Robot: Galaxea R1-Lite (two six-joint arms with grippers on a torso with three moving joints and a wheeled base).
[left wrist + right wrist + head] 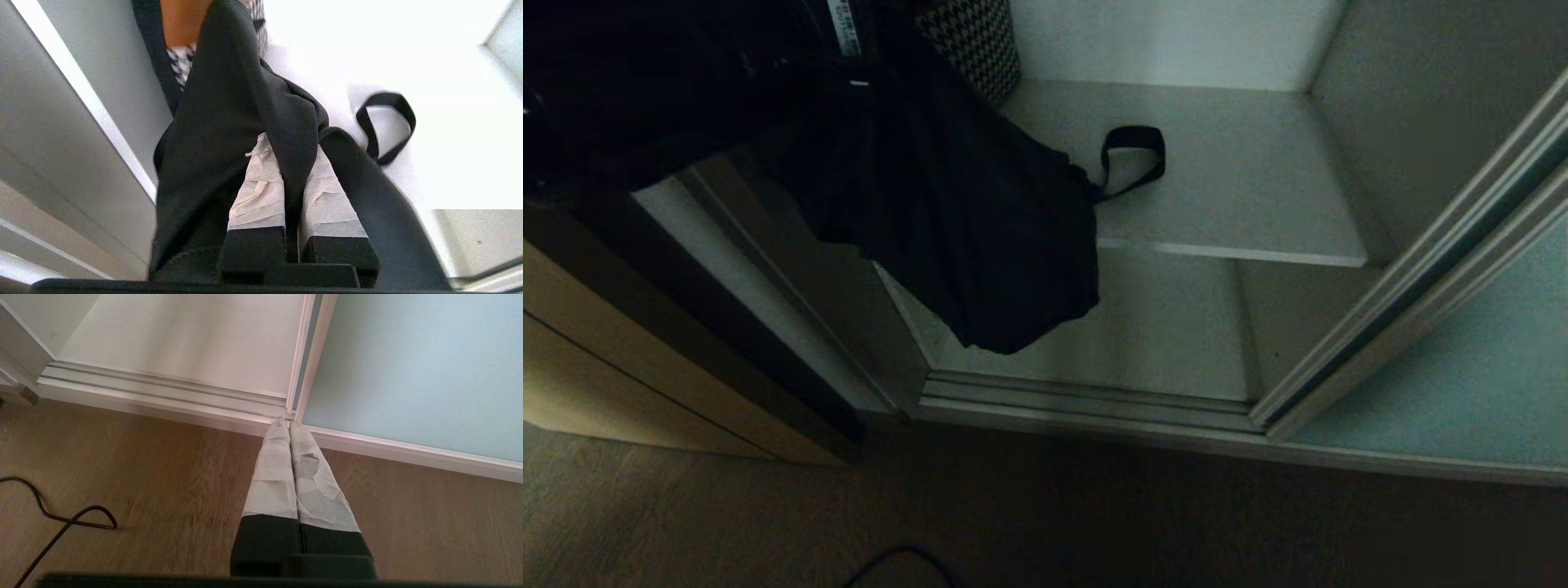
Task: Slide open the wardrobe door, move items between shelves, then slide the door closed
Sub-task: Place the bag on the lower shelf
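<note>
Hanging off the left hand (292,163) is a black fabric piece (964,220), pinched tight between the taped fingers (257,192) and dangling over the front edge of the upper shelf (1241,171), with the lower shelf (1168,327) below it. Its strap loop (1134,159) lies on the upper shelf, and the houndstooth cloth (980,41) sits behind at the back. Over on the right, the sliding wardrobe door (1462,376) is pushed aside, and the right hand (289,426) hangs clenched and empty above the wooden floor (143,477) by the track (163,392).
</note>
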